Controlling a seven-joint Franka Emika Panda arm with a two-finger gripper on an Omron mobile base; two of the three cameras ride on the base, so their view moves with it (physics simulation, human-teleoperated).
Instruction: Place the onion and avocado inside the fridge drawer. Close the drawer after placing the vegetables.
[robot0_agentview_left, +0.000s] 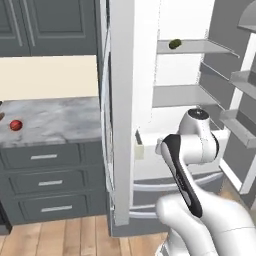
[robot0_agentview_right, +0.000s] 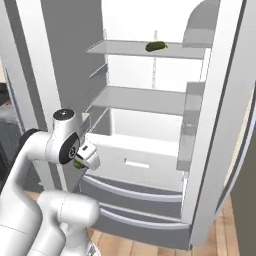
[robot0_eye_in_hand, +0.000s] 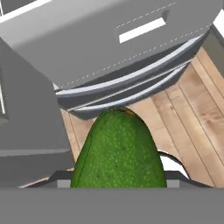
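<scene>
The fridge (robot0_agentview_right: 150, 100) stands open, with a green pickle-like item (robot0_agentview_right: 156, 46) on its top shelf. Its 2 grey freezer drawer fronts (robot0_agentview_right: 135, 200) sit below the fridge drawer (robot0_agentview_right: 135, 162), which is pulled out. The onion (robot0_agentview_left: 16, 125) lies on the marble counter (robot0_agentview_left: 55, 120) left of the fridge. The gripper (robot0_agentview_right: 80, 162) hangs just left of the fridge drawer's front, its jaws clamped on the avocado (robot0_eye_in_hand: 119, 151).

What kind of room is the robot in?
A kitchen, most likely: an open fridge with shelves and a pull-out fridge drawer, a marble counter over grey cabinet drawers, and an onion on top.
</scene>
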